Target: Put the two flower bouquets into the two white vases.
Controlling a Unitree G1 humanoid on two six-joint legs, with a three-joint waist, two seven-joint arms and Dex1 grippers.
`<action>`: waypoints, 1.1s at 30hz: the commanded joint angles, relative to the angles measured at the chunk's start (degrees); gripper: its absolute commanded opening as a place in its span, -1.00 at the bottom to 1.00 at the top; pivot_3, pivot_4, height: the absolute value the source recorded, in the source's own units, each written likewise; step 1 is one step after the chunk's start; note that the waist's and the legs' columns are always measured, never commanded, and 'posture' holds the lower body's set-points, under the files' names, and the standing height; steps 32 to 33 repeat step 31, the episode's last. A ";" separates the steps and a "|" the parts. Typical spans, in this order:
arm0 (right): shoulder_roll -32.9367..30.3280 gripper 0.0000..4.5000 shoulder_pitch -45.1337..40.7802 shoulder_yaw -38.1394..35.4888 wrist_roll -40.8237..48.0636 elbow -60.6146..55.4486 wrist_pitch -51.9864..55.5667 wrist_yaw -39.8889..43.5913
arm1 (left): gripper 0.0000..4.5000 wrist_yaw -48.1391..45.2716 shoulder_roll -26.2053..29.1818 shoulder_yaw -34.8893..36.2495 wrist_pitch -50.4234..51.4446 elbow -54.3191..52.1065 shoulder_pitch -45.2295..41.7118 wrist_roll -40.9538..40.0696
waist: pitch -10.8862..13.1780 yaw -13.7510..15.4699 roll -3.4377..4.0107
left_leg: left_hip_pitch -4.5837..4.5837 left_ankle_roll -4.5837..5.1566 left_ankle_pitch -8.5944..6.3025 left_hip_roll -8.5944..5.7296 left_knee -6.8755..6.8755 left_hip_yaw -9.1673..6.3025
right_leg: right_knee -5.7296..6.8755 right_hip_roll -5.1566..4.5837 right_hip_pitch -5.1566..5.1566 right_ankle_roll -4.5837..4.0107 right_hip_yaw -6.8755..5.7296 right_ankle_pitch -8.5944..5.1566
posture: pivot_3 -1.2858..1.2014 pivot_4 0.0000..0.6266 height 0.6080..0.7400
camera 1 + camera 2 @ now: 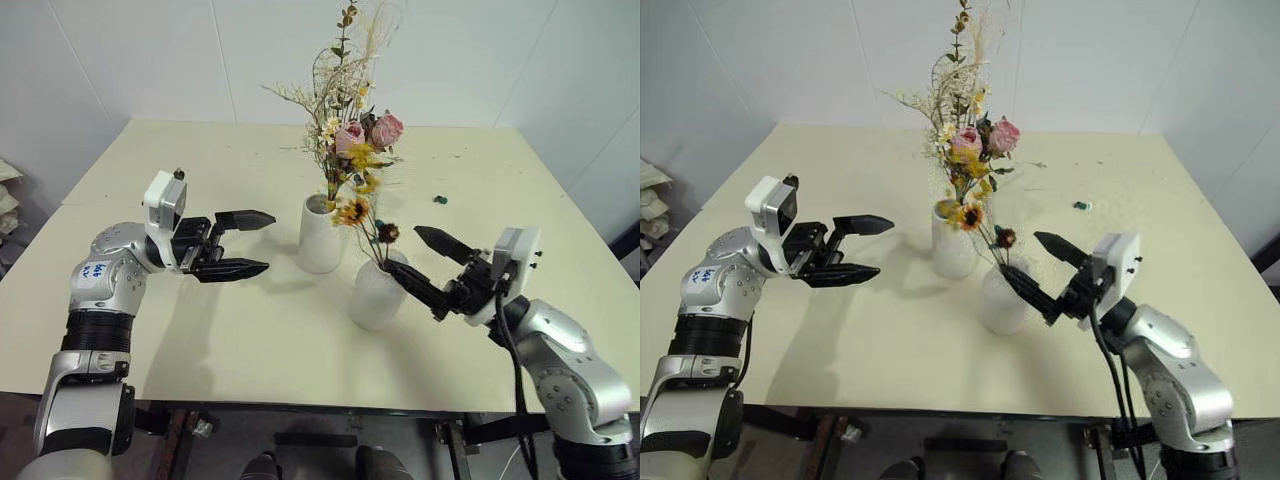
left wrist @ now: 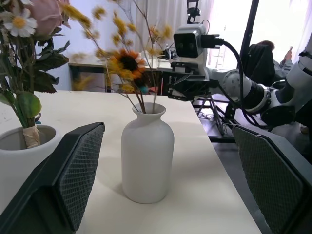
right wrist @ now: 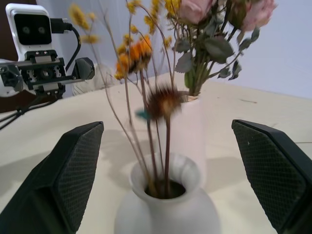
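The squat narrow-necked vase (image 1: 378,292) stands nearest the front edge of the cream table (image 1: 200,170), and the slim bunch of yellow-orange flowers (image 1: 362,215) already sits in it, its thin stems rising out of the neck and leaning back toward the taller vase. That taller tapered vase (image 1: 320,235) stands just behind and to the robot's left, upright, holding the large bouquet of pink roses and dried sprigs (image 1: 350,120), whose long axis runs nearly straight up. Both bunches therefore appear to be placed.

The right gripper (image 1: 428,262) is the nearer of the two: its black fingers are spread wide with nothing between them, one tip just beside the squat vase's shoulder, the other above and clear of it. The vase lies directly ahead of that gripper, toward the robot's left, as the right wrist view shows with the stems standing between the two pads. The left gripper (image 1: 245,243) hovers well apart on the far side of the tall vase, fingers likewise parted and empty, pointing at it.

Any retreat of the right arm should probably go away from the vase, since the leaning stems could catch on a finger.
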 commanded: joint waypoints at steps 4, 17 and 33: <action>-10.83 0.99 6.63 -9.89 2.73 -5.94 4.09 3.02 | 1.00 -5.56 -0.20 0.40 -1.61 1.68 -2.02 0.74 | 0.00 0.04 0.00 | -0.02 0.00 0.00 0.00 0.00 0.00 | -0.04 0.00 0.00 -0.01 0.00 -0.01 | 0.03 -0.52 1.00; -23.92 0.99 22.00 -34.89 6.21 -1.92 11.30 14.36 | 1.00 1.83 2.44 2.61 -15.09 19.56 -7.59 11.00 | -0.01 -0.09 -0.03 | -0.02 0.02 -0.01 -0.01 0.06 0.04 | -0.30 -0.01 0.10 -0.13 0.00 -0.06 | 0.03 -0.52 1.00; -23.39 0.99 22.55 -37.94 7.99 -1.69 12.51 15.16 | 1.00 13.73 7.18 2.58 -14.46 26.31 -10.40 21.89 | -0.01 0.10 -0.03 | -0.04 0.02 -0.01 -0.01 0.04 0.05 | -0.31 -0.01 0.11 0.05 0.00 0.02 | 0.03 -0.52 1.00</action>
